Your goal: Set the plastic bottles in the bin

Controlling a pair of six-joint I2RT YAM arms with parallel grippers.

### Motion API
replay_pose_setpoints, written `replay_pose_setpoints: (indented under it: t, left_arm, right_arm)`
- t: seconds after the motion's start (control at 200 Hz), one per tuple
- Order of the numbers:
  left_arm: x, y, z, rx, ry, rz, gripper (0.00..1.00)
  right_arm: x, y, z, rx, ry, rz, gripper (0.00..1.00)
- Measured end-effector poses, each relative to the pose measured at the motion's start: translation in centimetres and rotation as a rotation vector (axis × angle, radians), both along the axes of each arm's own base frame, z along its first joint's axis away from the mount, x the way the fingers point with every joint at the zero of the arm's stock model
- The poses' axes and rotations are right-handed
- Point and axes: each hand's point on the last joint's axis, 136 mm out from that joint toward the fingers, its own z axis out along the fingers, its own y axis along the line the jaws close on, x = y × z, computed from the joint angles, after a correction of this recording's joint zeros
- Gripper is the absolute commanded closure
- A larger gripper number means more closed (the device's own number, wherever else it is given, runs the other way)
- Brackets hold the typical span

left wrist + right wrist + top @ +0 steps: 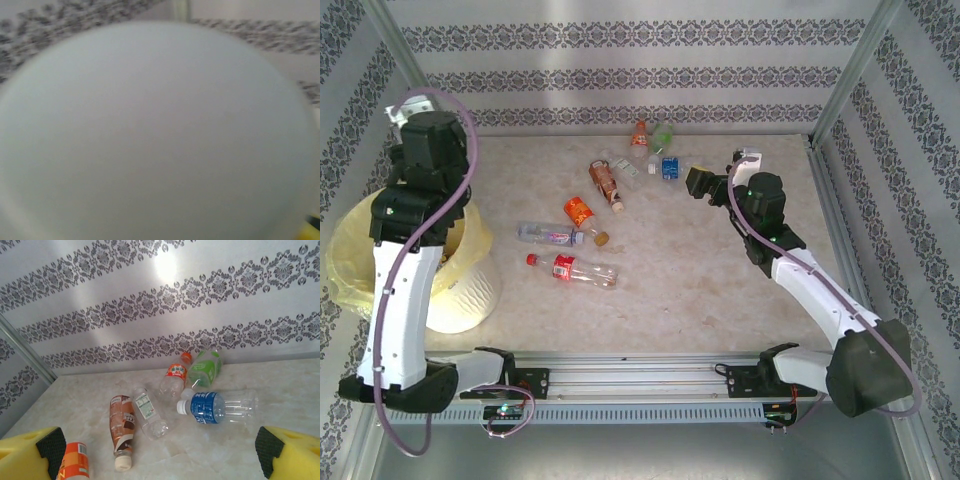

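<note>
Several plastic bottles (575,268) are spread flat on the table (720,300), all well apart from the bin (470,290) and on its right side in the top view. A clear bottle is nearest the bin. The red-labelled bottle and an orange-labelled bottle (582,212) lie just beyond it, and a blue-labelled bottle (215,407) is among the farthest from the bin.

The right fingers (703,183) are spread wide and hold nothing, and their black pads (50,446) are seen on either side of the far group. The left arm (420,200) is placed over the bin. A pale, rounded, blurred thing (150,135) sits close against its camera, and the left fingers are most likely holding something.

The bottles are judged to be empty and very light, with thin walls that dent under pressure. Their smooth, round sides are likely to roll or slip when nudged. A hold across the middle of the body, over the label, is judged best, with the fingers set square to the bottle's length. The cap end is too narrow for a sure grip.
</note>
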Motion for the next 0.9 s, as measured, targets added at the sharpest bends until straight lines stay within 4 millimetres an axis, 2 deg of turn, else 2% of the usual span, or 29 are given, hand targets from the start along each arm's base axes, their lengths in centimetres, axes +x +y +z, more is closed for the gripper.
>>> replay_pose_setpoints:
  t: [0.14,0.36,0.43,0.565,0.71,0.799,0.899]
  left_arm:
    - [-2.2,4.8,-0.3,0.010,0.029,0.170,0.54]
    - [-5.0,9.0,-1.9,-0.044,0.068,0.309,0.53]
    - [-5.4,9.5,-2.9,-0.076,0.077,0.332,0.53]
    - [-6.1,9.9,-6.1,-0.141,0.116,0.353,0.48]
    - [-6.5,10.4,-8.9,-0.232,0.136,0.384,0.32]
    - [-6.2,10.2,-10.3,-0.275,0.149,0.381,0.14]
    - [-5.4,10.1,-11.4,-0.316,0.157,0.382,0.08]
  right_arm:
    - [0.5,0.2,-0.3,-0.002,0.008,0.000,0.02]
    - [1.2,0.7,-0.2,0.007,0.012,0.015,0.02]
    - [1.3,0.8,-0.2,0.010,0.015,0.019,0.02]
    - [1.3,0.8,-0.3,0.013,0.021,0.021,0.02]
    - [1.4,0.9,0.1,0.015,0.016,0.023,0.02]
    - [1.4,0.9,0.2,0.022,0.017,0.022,0.02]
    - [1.4,0.9,0.2,0.025,0.019,0.021,0.02]
